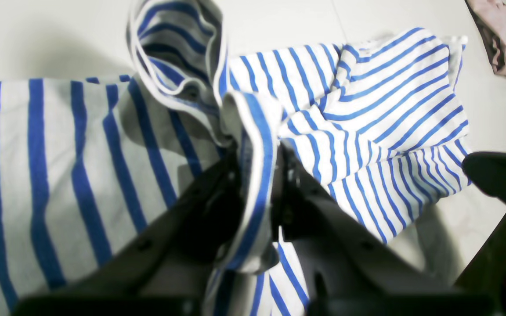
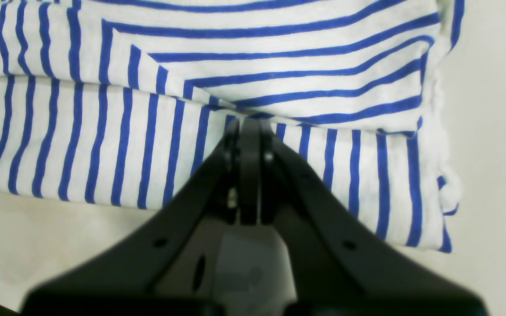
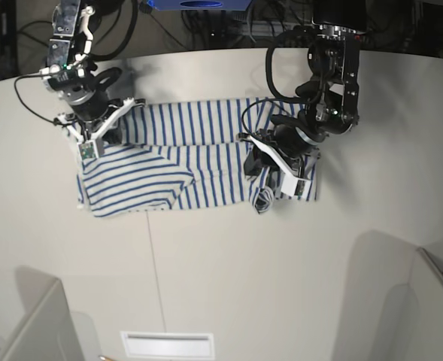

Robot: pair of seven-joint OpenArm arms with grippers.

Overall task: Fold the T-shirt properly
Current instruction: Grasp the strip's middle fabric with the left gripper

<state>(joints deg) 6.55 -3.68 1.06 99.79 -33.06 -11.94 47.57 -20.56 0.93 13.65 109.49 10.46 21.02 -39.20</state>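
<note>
Because the T-shirt [image 3: 198, 162] needs folding over, my left claw [image 1: 257, 175] pinches its hem tight while my right claw [image 2: 248, 127], fully closed, hovers over the shirt

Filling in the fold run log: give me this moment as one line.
task: fold T-shirt | left gripper: shut on bunched T-shirt edge, lifted | right gripper: shut, tips above a T-shirt fold | table: shirt partly folded
</note>
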